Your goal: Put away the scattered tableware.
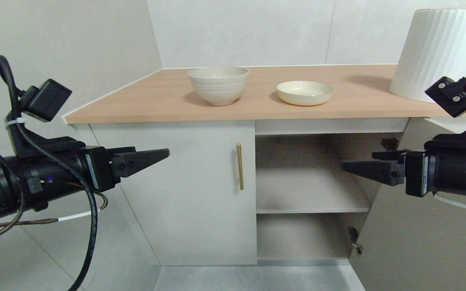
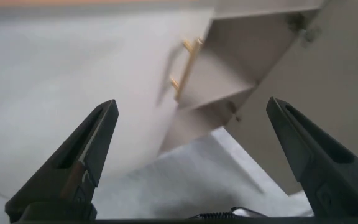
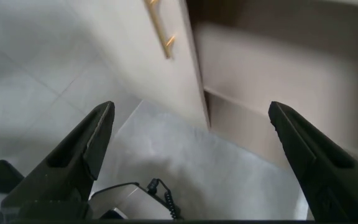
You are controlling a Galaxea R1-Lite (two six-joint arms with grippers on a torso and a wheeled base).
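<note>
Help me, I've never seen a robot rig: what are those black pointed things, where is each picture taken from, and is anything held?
This is a two-armed robot. The wide picture comes from a camera on its head, looking down at a cabinet. The black pointed parts are its left gripper and right gripper, the parts it grasps with. The other two pictures come from a camera on each wrist, looking out between that gripper's fingers. Both are open and hold nothing. On the wooden counter stand a deep bowl, a shallow dish and, at the right, a tall white ribbed object. Below, the left door is shut; the right side is open, showing a shelf.
</note>
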